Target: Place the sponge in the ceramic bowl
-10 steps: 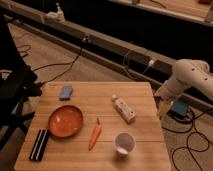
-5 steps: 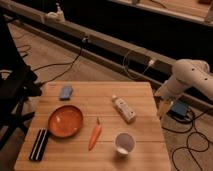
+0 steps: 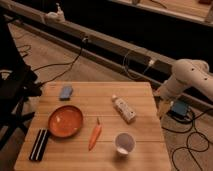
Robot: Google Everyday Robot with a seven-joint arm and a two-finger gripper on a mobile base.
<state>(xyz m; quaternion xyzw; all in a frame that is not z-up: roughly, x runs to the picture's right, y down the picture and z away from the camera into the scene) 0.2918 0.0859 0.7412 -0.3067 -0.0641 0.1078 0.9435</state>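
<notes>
Near edge of the desk (image 3: pixel 80 159): black slatted bar (image 3: pixel 39 145) lies by the near-left corner, white cup (image 3: pixel 124 143) stands upright toward the near-right corner, mouth up. Just behind, a carrot (image 3: pixel 95 135) lies mid-desk, tip pointing to the near edge. Left of it the ceramic bowl (image 3: pixel 65 121) sits upright close to the left edge, inside shows bare glaze, nothing in it. Further back a white bottle (image 3: pixel 124 109) lies on its side, angled, right of centre. Furthest on the desk, the sponge (image 3: pixel 66 92) lies flat by the far-left corner, apart from the bowl, a strip of bare wood between them. The gripper (image 3: pixel 161 107) hangs off the right edge of the desk, below the white arm (image 3: pixel 187 80), well apart from both sponge and bowl, not over the desktop; whether it is wide, narrow or holding anything cannot be told. A blue box (image 3: pixel 180 109) sits on the floor just beyond it, cables (image 3: pixel 197 145) around. Change check against the two earlier pictures: none. Sponge, bowl, cup, carrot, bottle and arm all sit in the same spots, gripper at the same place off the right edge. Meaning for the task, as a judgement: the sponge is outside the bowl, so the wanted end state does not hold now, and the arm is idle or pausing to the side. Any pick needs the gripper to cross the whole desk toward the far-left corner, passing over the white bottle.
</notes>
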